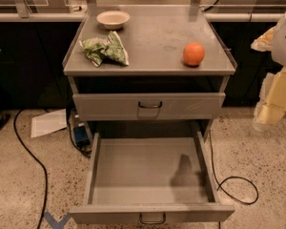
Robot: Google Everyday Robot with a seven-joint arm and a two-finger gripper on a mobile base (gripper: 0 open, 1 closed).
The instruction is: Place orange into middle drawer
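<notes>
The orange sits on the right side of the grey cabinet top, near its front edge. The middle drawer is pulled fully open below it and holds nothing; its greyish loop handle is at the bottom of the view. My gripper, pale cream, hangs at the far right, off the cabinet's right side, higher than the orange and apart from it. It holds nothing that I can see.
A pale cream bowl stands at the back left of the top. A green-and-white snack bag lies front left. The upper drawer with a dark handle is shut. Cables and a paper sheet lie on the floor.
</notes>
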